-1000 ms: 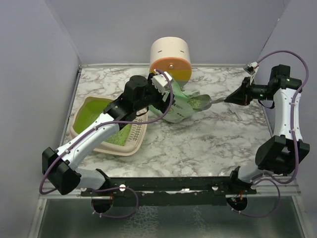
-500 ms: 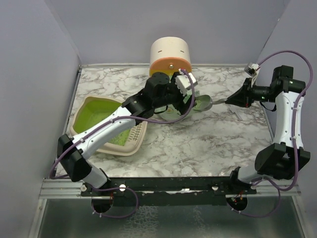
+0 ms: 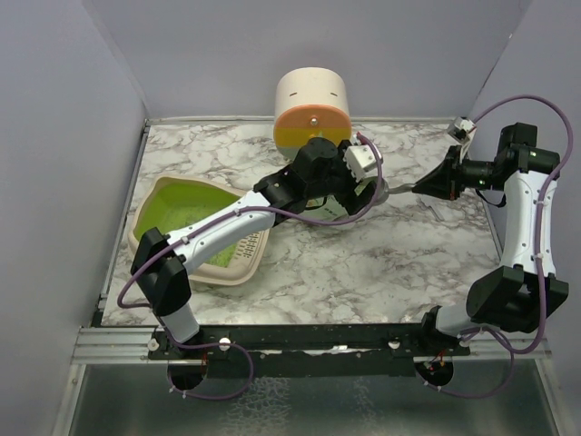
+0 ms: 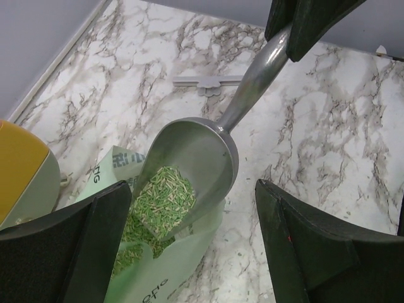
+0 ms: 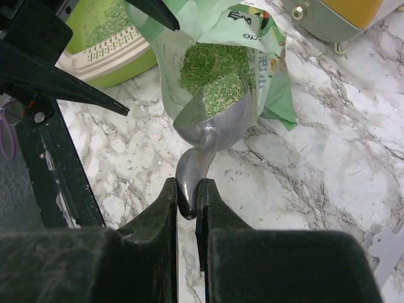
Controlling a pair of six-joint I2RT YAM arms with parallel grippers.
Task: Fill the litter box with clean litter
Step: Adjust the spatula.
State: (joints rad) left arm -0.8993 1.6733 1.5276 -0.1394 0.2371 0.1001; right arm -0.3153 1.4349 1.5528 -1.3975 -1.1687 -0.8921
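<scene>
The litter box (image 3: 156, 207), a cream tray with a lime-green inside, lies at the table's left and holds some green pellets (image 5: 104, 16). The mint-green bag (image 5: 268, 69) lies open at mid-table, full of clean litter (image 5: 211, 69). My right gripper (image 5: 188, 197) is shut on the handle of a grey metal scoop (image 5: 218, 123). The scoop's bowl (image 4: 189, 170) sits in the bag's mouth with pellets in it. My left gripper (image 4: 189, 252) hangs open above the bag (image 4: 148, 278), one finger (image 4: 63, 246) on each side of the mouth.
A cream cylinder with an orange face (image 3: 313, 109) stands at the back, just behind the bag. A small white clip (image 4: 208, 82) lies on the marble on the right. Stray pellets dot the table around the bag. Grey walls close in three sides.
My left arm has swung right, from above the bag's left edge to above the bag's mouth. The right gripper and scoop have barely moved.
</scene>
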